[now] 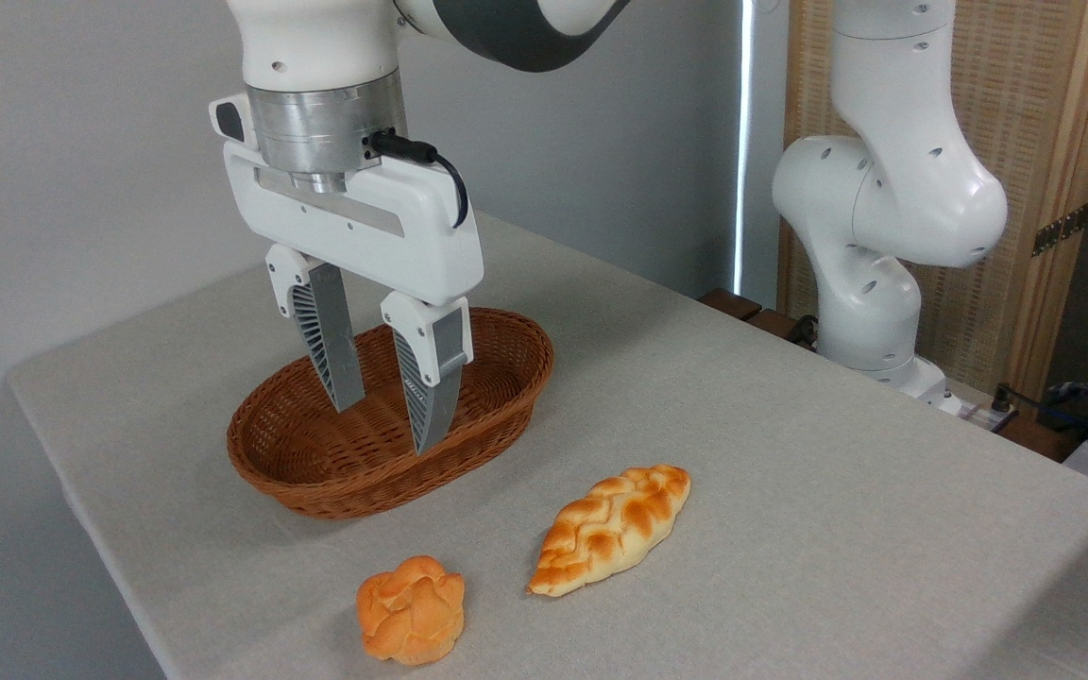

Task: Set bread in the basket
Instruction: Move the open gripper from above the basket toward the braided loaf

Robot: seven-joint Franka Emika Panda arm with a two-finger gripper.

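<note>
Presently, the bench (790, 453) is recorded as a broad surface under a pale grey cloth, carrying every item listed below.

The basket (497, 416): oval, shallow, reddish-brown wicker, set toward the left of the bench; nothing is seen lying in it.

The claw (390, 428): hung point-down over the basket, its two ribbed grey fingers spread moderately apart with clear space between them; nothing is held.

The bread (612, 529): a long braided loaf with pointed ends, golden with browned plaits, lying flat on the cloth to the right of the basket and nearer the camera, apart from it, its long axis running diagonally. It is judged to be light and somewhat yielding, with a bumpy crust that offers fair grip; a hard squeeze may dent it. The hold is best taken across the thick middle, fingers set square to the long axis, since the tapered ends may slip free.

A round orange knotted bun (411, 607): resting near the front edge, left of the loaf, not wanted.
</note>
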